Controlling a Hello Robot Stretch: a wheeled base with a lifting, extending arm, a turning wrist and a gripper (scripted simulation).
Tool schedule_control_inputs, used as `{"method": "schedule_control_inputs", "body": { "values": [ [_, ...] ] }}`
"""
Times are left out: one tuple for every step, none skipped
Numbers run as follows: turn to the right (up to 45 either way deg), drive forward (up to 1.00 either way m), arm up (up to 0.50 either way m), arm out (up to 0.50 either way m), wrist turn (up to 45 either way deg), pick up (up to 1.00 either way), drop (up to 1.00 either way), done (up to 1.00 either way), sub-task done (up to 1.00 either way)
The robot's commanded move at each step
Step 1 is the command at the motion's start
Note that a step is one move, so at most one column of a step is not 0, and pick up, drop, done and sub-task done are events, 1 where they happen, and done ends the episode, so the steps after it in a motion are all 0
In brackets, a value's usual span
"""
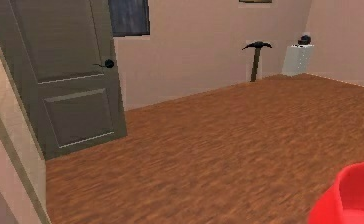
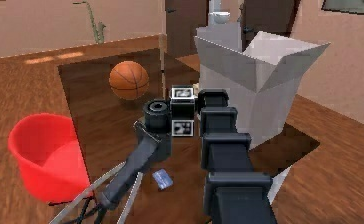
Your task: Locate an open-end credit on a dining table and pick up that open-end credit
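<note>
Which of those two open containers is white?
The cardboard box with raised flaps, right of the basketball; the other, a round bin at the left, is red.

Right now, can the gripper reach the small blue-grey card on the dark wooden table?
Probably yes: the small blue-grey card lies close by the gripper on bare dark tabletop, nothing between them.

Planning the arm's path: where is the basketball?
In the arm side view's upper middle, the basketball sits on the dark brown surface, left of the open white box.

Ball [image 2: 129, 78] left of box [image 2: 255, 85]; bucket [image 2: 45, 150] nearer, left of arm [image 2: 225, 150].
</note>
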Motion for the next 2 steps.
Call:
{"method": "schedule_control_inputs", "body": {
  "values": [
    [0.0,0.00,0.00,0.00,45.0,0.00,0.00,0.00,0.00],
    [0.0,0.00,0.00,0.00,45.0,0.00,0.00,0.00,0.00]
  ]
}}
